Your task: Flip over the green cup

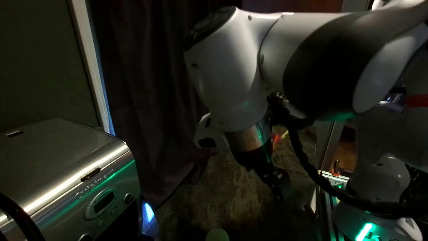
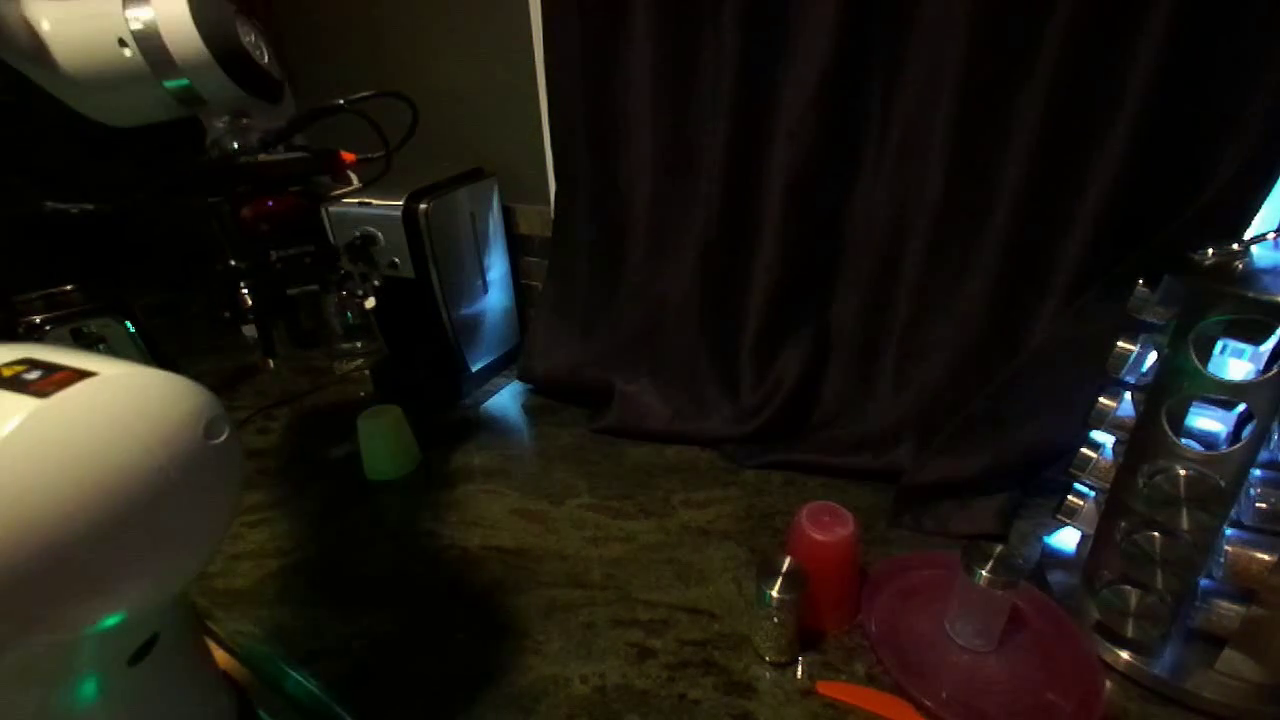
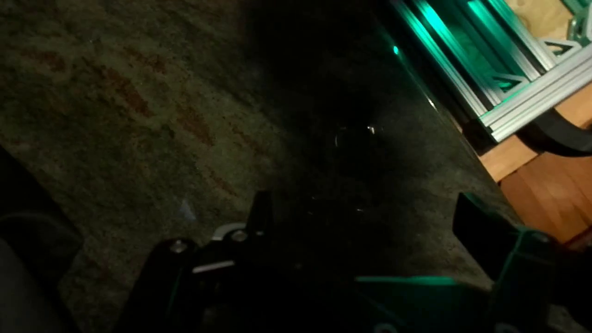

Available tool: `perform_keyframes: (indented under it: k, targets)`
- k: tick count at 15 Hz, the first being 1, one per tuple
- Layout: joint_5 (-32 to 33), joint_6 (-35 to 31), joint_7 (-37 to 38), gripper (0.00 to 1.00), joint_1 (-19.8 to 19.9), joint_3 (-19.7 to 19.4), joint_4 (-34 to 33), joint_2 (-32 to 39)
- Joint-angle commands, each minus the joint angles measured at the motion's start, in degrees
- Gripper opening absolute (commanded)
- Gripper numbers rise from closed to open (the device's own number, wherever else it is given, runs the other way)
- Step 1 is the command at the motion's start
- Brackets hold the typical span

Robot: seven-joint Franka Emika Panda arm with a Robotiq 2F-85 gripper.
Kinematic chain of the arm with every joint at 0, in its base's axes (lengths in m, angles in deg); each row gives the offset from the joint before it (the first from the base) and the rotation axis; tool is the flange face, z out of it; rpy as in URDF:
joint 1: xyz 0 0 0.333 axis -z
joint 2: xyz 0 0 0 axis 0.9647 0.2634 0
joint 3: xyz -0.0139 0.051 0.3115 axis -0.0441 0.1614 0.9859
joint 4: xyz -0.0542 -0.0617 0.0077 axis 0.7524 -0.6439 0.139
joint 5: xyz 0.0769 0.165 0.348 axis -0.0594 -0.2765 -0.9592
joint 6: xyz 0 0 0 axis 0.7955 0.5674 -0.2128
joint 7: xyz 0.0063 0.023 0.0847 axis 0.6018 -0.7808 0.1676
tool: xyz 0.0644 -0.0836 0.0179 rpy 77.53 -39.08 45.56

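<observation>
The green cup [image 2: 388,443] is pale yellow-green and stands on the dark stone counter. Its wider end looks to be down and its closed end up. In an exterior view only its top [image 1: 217,235] shows at the bottom edge. My gripper [image 1: 282,191] points down over the counter, apart from the cup and nearer the robot base. In the wrist view the gripper [image 3: 363,203] has its fingers wide apart. Only dark, shadowed counter shows between them. The cup is out of the wrist view. The gripper is too dark to make out clearly in the remaining exterior view.
A silver oven [image 1: 100,180] stands near the cup, beside the dark curtain [image 2: 760,250]. A pink cup [image 2: 828,570], a shaker [image 2: 778,612], a pink plate [image 2: 900,620] and a spice rack [image 2: 1170,480] stand farther off. A metal rail frame [image 3: 532,108] lies past the counter edge.
</observation>
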Motion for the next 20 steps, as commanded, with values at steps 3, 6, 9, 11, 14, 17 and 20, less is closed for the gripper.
perform_keyframes:
  k: [3, 6, 9, 11, 14, 17, 20]
  targets:
    - [14.49, -5.47, 0.00, 1.00, -2.21, 3.63, -0.55, 8.15]
    - [14.79, -4.68, 0.19, 1.00, -2.32, 3.20, -0.56, 8.06]
    - [16.33, -4.71, 0.28, 1.00, -2.33, 3.37, -1.34, 9.74]
    - [17.12, -6.08, 0.08, 1.00, -2.37, 3.43, -1.60, 10.78]
    - [19.07, -7.77, 0.57, 1.00, -3.17, 4.41, -3.35, 15.22]
    - [24.70, -8.05, 1.85, 1.00, -4.45, 5.00, -5.40, 19.67]
    - [30.78, -7.22, 3.07, 1.00, -6.17, 5.15, -8.25, 23.95]
